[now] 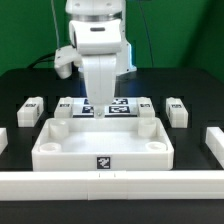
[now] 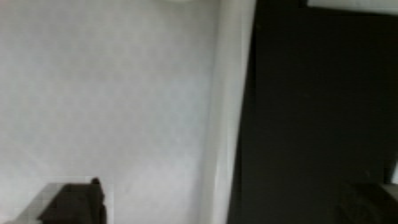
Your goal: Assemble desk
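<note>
The desk slab (image 1: 103, 142) is a large white tray-like board with a raised rim and round corner sockets, lying at the front centre. Four white square legs with tags lie behind it: two on the exterior view's left (image 1: 31, 108) (image 1: 65, 106) and two on its right (image 1: 146, 106) (image 1: 177, 109). My gripper (image 1: 100, 98) hangs low over the slab's far edge, its fingertips hidden there. In the wrist view the white slab surface (image 2: 125, 100) and its rim fill one side, with black table beside it. One dark finger (image 2: 75, 203) shows, set far from the other, so the gripper (image 2: 228, 205) is open and empty.
The marker board (image 1: 118, 106) lies just behind the slab, under the arm. Long low white rails border the table at the front (image 1: 110, 181), the exterior view's left (image 1: 3, 140) and its right (image 1: 214, 143). The tabletop is black.
</note>
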{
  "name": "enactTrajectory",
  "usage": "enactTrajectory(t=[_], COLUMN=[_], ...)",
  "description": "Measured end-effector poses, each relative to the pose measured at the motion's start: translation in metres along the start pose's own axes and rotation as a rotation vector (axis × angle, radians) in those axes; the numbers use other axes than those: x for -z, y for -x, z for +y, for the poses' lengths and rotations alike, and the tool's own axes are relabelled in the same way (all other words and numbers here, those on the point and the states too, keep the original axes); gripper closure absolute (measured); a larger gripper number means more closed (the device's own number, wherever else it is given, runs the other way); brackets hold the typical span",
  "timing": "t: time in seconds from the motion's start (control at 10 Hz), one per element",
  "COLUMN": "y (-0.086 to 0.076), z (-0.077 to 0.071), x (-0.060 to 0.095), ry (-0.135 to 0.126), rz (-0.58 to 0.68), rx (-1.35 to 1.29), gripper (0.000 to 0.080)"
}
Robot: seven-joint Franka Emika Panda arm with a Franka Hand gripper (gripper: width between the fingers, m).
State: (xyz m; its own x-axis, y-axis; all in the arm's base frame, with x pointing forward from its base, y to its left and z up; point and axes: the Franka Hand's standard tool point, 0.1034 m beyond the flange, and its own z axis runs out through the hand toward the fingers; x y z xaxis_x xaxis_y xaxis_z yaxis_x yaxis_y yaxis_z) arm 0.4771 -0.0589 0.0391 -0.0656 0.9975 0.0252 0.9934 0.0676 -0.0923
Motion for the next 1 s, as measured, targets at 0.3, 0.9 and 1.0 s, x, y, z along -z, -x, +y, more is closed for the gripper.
enactTrajectory(t=[0.3,0.9,1.0], y=[-0.01,-0.007,-0.007], z=[0.0,0.0,0.0], x=[-0.025,-0.026,-0.026], ry=[-0.036,-0.032,-0.032], rz=[0.018,0.018,0.018], rx=[-0.082,-0.081,-0.081], gripper=[0.015,0.0734,0.0734])
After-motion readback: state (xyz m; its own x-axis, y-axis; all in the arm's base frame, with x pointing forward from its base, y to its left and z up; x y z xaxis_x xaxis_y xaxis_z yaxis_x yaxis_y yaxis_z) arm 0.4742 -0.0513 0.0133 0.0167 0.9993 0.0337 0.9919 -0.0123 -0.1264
